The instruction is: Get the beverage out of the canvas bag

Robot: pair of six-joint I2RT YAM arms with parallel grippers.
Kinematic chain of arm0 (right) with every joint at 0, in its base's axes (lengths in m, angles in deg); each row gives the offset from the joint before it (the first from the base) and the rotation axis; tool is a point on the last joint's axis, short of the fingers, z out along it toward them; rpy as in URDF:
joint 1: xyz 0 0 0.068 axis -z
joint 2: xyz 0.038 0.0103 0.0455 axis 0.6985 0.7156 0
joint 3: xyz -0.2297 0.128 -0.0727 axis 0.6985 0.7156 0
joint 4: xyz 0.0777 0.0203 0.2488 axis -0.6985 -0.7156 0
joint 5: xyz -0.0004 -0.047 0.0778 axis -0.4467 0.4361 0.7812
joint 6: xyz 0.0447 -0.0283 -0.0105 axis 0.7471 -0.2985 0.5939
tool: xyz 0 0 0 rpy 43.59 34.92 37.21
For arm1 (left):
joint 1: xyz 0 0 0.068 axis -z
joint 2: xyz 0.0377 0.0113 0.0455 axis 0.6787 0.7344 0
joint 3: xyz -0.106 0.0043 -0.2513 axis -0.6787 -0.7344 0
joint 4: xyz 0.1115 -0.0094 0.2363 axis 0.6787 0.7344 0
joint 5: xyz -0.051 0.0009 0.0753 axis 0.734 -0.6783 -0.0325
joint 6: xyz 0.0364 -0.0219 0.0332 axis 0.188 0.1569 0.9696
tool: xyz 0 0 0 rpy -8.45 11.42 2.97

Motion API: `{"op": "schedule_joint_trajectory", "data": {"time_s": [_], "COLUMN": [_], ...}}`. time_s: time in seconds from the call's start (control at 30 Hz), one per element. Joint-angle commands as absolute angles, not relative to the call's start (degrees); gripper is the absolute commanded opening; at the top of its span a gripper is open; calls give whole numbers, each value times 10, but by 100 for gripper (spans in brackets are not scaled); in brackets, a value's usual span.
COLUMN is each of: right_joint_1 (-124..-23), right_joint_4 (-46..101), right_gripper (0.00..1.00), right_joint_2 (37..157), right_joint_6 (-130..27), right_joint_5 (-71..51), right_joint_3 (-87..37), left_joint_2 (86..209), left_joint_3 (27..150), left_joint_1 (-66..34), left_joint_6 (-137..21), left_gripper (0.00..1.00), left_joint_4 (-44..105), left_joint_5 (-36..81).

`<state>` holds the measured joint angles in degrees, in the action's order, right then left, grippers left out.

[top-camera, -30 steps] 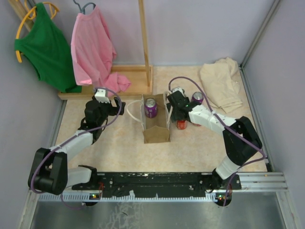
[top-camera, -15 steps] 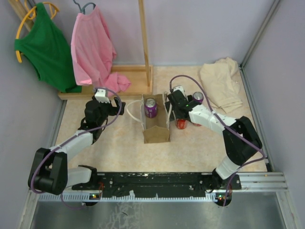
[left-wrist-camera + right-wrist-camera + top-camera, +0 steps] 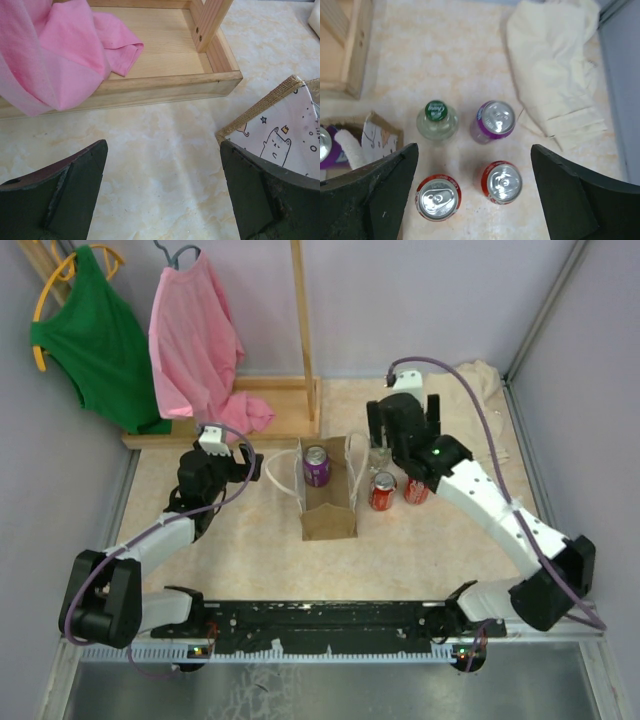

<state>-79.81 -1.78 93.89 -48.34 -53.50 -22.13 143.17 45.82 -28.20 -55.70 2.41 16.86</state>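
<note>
The canvas bag (image 3: 328, 510) stands open mid-table, and one purple beverage can (image 3: 316, 465) stands upright at its far end. My right gripper (image 3: 402, 425) hangs open and empty, high over the drinks to the right of the bag. In the right wrist view, the right gripper (image 3: 474, 146) frames two red cans (image 3: 438, 196) (image 3: 501, 181), a second purple can (image 3: 495, 120) and a green-capped bottle (image 3: 436, 120), touching none. The bag's corner (image 3: 376, 136) shows at the left. My left gripper (image 3: 243, 462) is open and low, left of the bag; the left gripper (image 3: 163, 145) has bare table between its fingers, with the bag's edge (image 3: 280, 127) at right.
A wooden rack base (image 3: 235, 430) with a pink garment (image 3: 195, 340) draped onto it stands behind the left gripper. A green garment (image 3: 95, 340) hangs at far left. A pale beige cloth (image 3: 465, 415) lies at the back right. Walls close both sides.
My right gripper opened, let go of a red can beside the bag, then rose and drew back. The can stays upright. The left arm has not moved.
</note>
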Motion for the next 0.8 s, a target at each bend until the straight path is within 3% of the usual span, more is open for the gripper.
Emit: {"op": "schedule_joint_trajectory", "data": {"time_s": [0.0, 0.1, 0.27, 0.47, 0.77], "right_joint_1": [-820, -843, -884, -979, -984], "right_joint_4": [20, 52, 46, 24, -5], "right_gripper": [93, 88, 73, 75, 68], "right_joint_2": [853, 827, 844, 932, 1033], "right_joint_6": [-524, -546, -545, -584, -565], "right_joint_5": [-624, -609, -517, -537, -463], "right_joint_3": [-271, -281, -308, -362, -394], "left_joint_2": [1435, 1435, 1438, 1438, 1436], "left_joint_3": [468, 469, 474, 475, 469], "left_joint_1": [-278, -278, -278, -278, -278], "left_joint_6": [-556, -556, -554, -550, -551], "left_gripper": [100, 100, 100, 100, 100], "left_joint_4": [17, 16, 18, 20, 18], "left_joint_5": [167, 168, 168, 162, 161]}}
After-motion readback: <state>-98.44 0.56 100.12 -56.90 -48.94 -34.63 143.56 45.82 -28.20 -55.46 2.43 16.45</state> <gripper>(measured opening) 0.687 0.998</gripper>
